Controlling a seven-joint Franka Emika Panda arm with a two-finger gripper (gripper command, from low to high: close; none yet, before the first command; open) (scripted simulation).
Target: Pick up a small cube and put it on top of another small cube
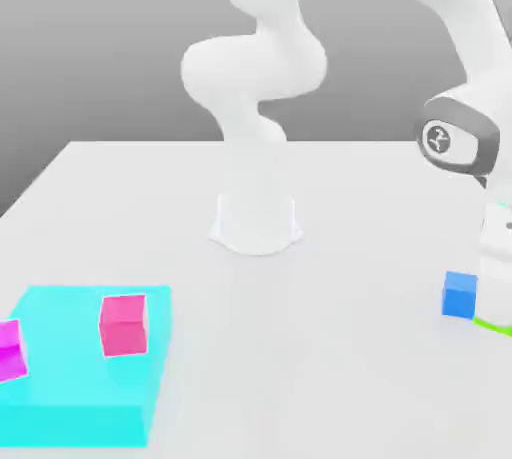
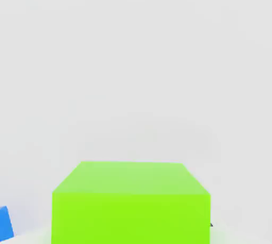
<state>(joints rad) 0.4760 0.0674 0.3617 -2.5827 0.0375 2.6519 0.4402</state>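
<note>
Worktop (image 1: 330,347) is carrying a cyan block (image 1: 85,387) with pink cubes (image 1: 123,324), well apart from the blue cube (image 1: 459,295). Jaws are sitting nearly closed, gripping the green cube (image 2: 130,205) just beside the blue cube. Lifting carelessly risks nudging the blue cube.

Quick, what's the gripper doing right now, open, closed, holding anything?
Gripper: closed on the lime-green cube, right next to the blue cube.
</note>
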